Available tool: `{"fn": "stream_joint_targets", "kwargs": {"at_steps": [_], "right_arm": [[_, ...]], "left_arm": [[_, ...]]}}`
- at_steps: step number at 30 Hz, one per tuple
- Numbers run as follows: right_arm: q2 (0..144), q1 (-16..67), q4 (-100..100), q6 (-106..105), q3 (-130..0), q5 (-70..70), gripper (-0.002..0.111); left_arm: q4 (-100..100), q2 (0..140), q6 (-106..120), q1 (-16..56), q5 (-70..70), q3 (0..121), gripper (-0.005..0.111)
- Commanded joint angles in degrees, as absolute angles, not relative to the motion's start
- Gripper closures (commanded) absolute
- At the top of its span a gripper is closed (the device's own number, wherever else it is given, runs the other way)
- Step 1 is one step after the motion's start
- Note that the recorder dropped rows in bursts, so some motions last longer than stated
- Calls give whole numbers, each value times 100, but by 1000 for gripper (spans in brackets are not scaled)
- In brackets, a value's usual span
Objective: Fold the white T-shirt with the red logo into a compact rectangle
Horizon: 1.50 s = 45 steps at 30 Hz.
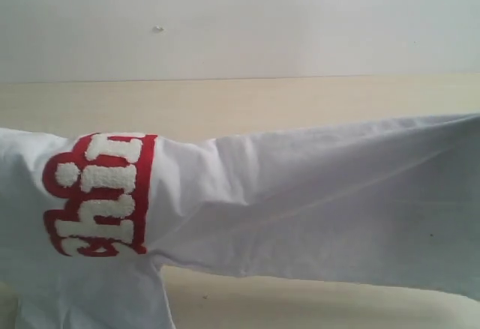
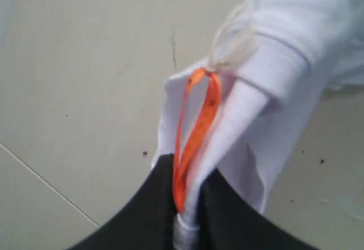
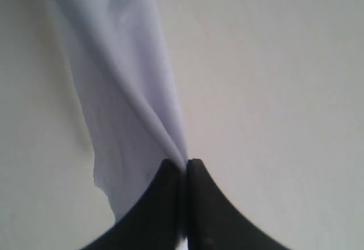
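Plain indoor workspace, lab-like test bench: pale wood-grain tabletop, bare white wall behind.

Frame edges crop white T-shirt — red logo partly hidden.

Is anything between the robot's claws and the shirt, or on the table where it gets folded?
Nothing visible. The left end effector and right end effector are both shut on the white T-shirt, the left at the orange tag. The visible part of the table holds nothing else; the shirt hides the rest.
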State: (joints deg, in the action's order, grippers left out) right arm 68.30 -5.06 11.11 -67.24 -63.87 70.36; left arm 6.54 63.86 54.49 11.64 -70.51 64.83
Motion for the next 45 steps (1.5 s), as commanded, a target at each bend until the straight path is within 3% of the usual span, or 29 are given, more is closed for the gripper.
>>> {"fn": "stream_joint_targets", "kwargs": {"at_steps": [1,8,16,29,34,41,45], "right_arm": [[8100,-535,1067,-6850,-6376,6376,108],[9707,-535,1023,-6952,-6376,4918,108],[10483,-535,1045,-6886,-6376,3366,108],[10806,-535,1045,-6417,-6376,2647,106],[10976,-535,1045,-6417,-6376,2645,86],[11022,-535,1032,-6661,-6376,2572,36],[11022,-535,1032,-6691,-6376,2494,26]], "left_arm": [[1368,7860,5482,1194,-6980,6452,107],[1887,9502,4769,1194,-4776,6452,107],[2176,10576,2863,566,-2589,6452,107],[2226,11243,1431,441,-1314,6452,107],[2226,11266,1307,441,-1314,6452,107],[2226,11266,1309,441,-1343,6452,107],[2226,11266,1304,441,-1297,6452,99]]}}
